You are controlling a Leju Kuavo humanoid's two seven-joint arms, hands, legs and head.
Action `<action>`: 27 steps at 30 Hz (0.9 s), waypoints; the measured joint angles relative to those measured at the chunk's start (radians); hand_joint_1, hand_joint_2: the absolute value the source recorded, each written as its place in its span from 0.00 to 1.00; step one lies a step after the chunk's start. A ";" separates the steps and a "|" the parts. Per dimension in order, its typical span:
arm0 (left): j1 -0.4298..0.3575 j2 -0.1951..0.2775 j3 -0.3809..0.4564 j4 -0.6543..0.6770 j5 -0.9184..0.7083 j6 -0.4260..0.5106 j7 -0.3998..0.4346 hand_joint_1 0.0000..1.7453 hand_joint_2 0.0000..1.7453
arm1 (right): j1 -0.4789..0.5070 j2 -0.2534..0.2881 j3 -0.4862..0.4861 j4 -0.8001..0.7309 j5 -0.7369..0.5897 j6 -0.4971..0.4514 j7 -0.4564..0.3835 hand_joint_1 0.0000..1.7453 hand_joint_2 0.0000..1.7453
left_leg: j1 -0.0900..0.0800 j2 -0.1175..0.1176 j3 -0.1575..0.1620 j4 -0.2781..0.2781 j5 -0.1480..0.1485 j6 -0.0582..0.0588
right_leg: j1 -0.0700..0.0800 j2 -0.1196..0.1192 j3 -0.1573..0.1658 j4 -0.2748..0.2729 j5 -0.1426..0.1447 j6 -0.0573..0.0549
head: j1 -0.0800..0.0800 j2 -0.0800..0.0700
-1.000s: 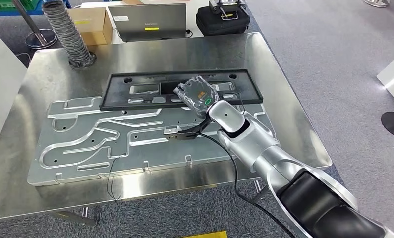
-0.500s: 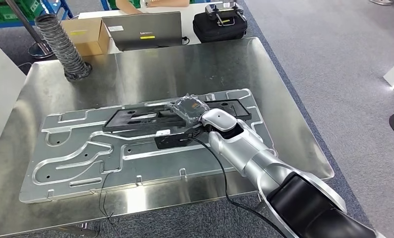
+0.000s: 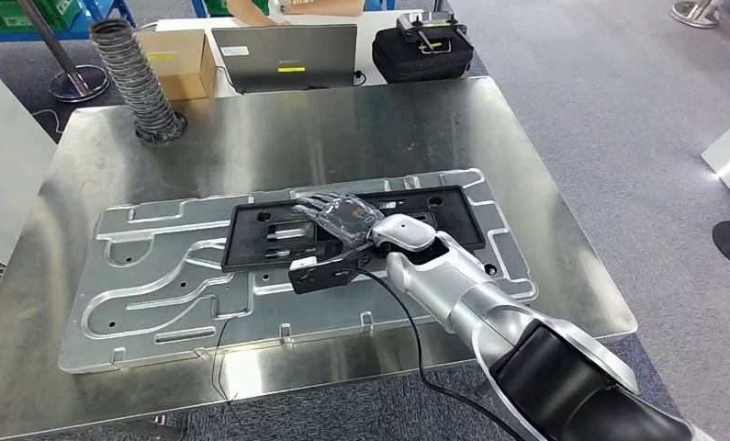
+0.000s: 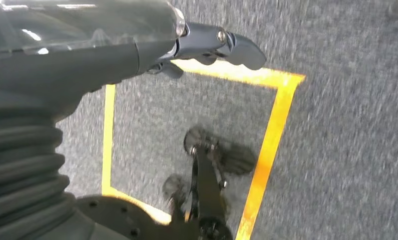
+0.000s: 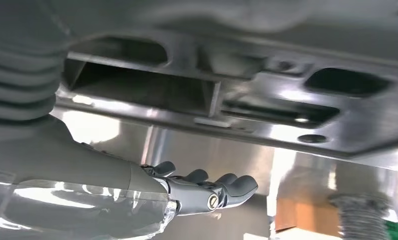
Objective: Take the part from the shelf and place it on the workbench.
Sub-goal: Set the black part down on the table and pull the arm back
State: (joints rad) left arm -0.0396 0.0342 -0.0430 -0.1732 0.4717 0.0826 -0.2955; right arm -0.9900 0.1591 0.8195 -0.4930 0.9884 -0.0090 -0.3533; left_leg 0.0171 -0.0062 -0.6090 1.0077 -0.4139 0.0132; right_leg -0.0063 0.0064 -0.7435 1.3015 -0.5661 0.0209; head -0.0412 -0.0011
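Note:
The part, a long black rectangular frame (image 3: 448, 216) with cut-outs, lies flat on the machined aluminium plate (image 3: 159, 276) that covers the steel workbench (image 3: 342, 129). My right hand (image 3: 338, 216) is stretched over the frame's middle, fingers straight and spread. In the right wrist view the fingers (image 5: 207, 192) stand apart from the frame (image 5: 267, 95), with bare steel showing between them and nothing in the hand. My left hand (image 4: 207, 45) hangs over the grey floor, its fingers loosely extended and holding nothing.
At the bench's back stand a ribbed duct hose (image 3: 140, 83), a cardboard box (image 3: 182, 60), a laptop (image 3: 287, 55) and a black case (image 3: 425, 50). A black cable (image 3: 416, 340) trails off the front edge. A white panel (image 3: 3, 165) stands left of the bench.
The view has shifted. The black frame came down from above the bench's middle onto the aluminium plate, nearer me, and my right hand's fingers have straightened over it.

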 joint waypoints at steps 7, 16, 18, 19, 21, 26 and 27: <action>0.000 -0.009 0.001 0.000 -0.003 -0.021 -0.020 0.00 0.00 | 0.013 -0.032 -0.105 -0.134 -0.387 -0.149 -0.170 0.00 0.00 | -0.012 -0.001 -0.003 0.007 0.000 -0.007 | 0.016 -0.004 0.140 -0.284 0.126 -0.033 | 0.000 0.000; 0.008 -0.013 0.028 0.000 0.012 -0.032 -0.027 0.00 0.00 | 0.264 -0.236 -0.495 -0.788 -0.043 -0.676 -0.143 0.00 0.00 | 0.000 0.000 -0.106 0.282 -0.146 -0.040 | 0.002 -0.019 0.154 -0.310 0.141 -0.043 | 0.000 0.000; 0.010 -0.013 0.037 0.000 0.017 -0.031 -0.027 0.00 0.00 | 0.370 -0.241 -0.653 -0.936 0.022 -0.687 -0.218 0.00 0.00 | 0.005 0.001 -0.061 0.208 -0.100 -0.043 | 0.000 -0.019 0.155 -0.305 0.137 -0.036 | 0.000 0.000; 0.011 -0.013 0.043 0.000 0.018 -0.031 -0.028 0.00 0.00 | 0.420 -0.243 -0.740 -1.003 0.028 -0.689 -0.254 0.00 0.00 | 0.007 0.000 -0.022 0.138 -0.074 -0.043 | -0.001 -0.019 0.156 -0.302 0.133 -0.030 | 0.000 0.000; 0.014 -0.013 0.052 0.000 0.021 -0.029 -0.030 0.00 0.00 | 0.517 -0.247 -0.907 -1.118 0.021 -0.691 -0.301 0.00 0.00 | 0.007 -0.003 0.034 0.034 -0.050 -0.035 | 0.001 -0.021 0.156 -0.294 0.126 -0.016 | 0.000 0.000; 0.020 -0.013 0.072 0.000 0.025 -0.026 -0.029 0.00 0.00 | 0.754 -0.256 -1.244 -1.267 -0.025 -0.692 -0.330 0.00 0.00 | 0.002 -0.003 0.046 0.007 -0.042 0.003 | -0.001 -0.019 0.154 -0.278 0.109 0.013 | 0.000 0.000; 0.019 -0.012 0.074 0.000 0.025 -0.026 -0.028 0.00 0.00 | 0.793 -0.258 -1.293 -1.278 -0.035 -0.692 -0.333 0.00 0.00 | 0.002 -0.001 0.046 0.004 -0.037 0.009 | -0.003 -0.017 0.141 -0.244 0.082 0.017 | 0.000 0.000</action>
State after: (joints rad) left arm -0.0208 0.0221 0.0311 -0.1732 0.4962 0.0568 -0.3234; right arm -0.1972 -0.0987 -0.4734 -1.7714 0.9533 -0.7010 -0.6862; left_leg 0.0189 -0.0070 -0.5632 1.0117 -0.4513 0.0225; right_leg -0.0089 -0.0108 -0.6026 1.0571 -0.4843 0.0376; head -0.0409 -0.0010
